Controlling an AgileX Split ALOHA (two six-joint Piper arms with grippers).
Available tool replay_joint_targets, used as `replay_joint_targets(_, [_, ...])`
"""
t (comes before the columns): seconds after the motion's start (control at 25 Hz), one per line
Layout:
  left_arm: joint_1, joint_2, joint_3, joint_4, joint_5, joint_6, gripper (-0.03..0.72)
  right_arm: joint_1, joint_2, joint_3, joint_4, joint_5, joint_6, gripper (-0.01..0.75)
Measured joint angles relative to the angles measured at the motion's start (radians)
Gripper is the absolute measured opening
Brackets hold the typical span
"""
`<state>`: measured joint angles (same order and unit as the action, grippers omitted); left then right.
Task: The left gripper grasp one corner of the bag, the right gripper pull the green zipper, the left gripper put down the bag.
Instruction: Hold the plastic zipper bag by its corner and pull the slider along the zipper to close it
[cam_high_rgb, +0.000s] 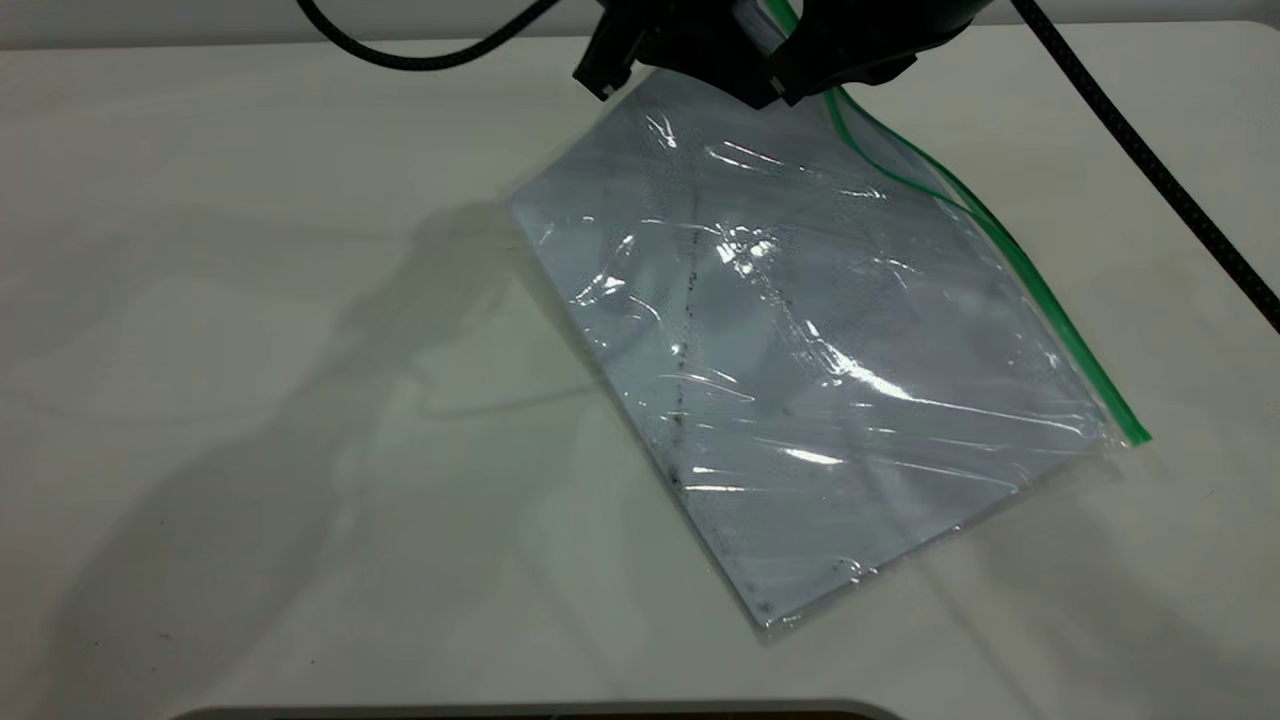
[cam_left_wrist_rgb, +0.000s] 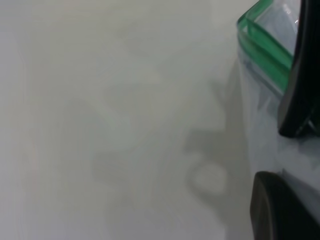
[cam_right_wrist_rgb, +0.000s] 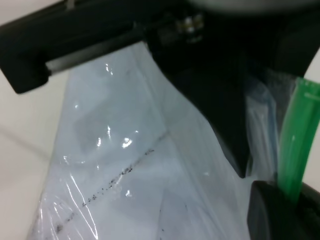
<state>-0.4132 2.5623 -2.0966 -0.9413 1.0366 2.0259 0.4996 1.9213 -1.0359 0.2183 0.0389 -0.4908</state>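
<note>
Pale cream desk (cam_high_rgb: 250, 400) fills the scene, and on it the bag (cam_high_rgb: 800, 360) slopes with its near corner on the surface and its far corner lifted at the back edge. Its green zipper (cam_high_rgb: 1040, 285) runs down the right-hand edge, the strip parted near the top. Both tools meet at that raised corner: the left tool (cam_high_rgb: 690, 55) is clamped on the bag's corner, and the right tool (cam_high_rgb: 800, 75) pinches the green zipper right beside it.

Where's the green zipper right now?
Exterior view: the green zipper runs along the bag's right edge, from both grippers at top centre down to the bag's near-right corner.
</note>
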Motion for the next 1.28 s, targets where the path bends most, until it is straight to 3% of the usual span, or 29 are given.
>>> replay_joint_targets(0.84, [0.01, -0.009, 0.0, -0.03, 0.011, -0.022, 0.052, -0.042, 0.0, -0.004, 0.005, 0.046, 0.0, 0.043])
replay_joint_targets(1.28, [0.014, -0.029, -0.059, 0.072, 0.049, -0.156, 0.052, -0.042, 0.019, -0.007, 0.007, 0.022, 0.0, 0.048])
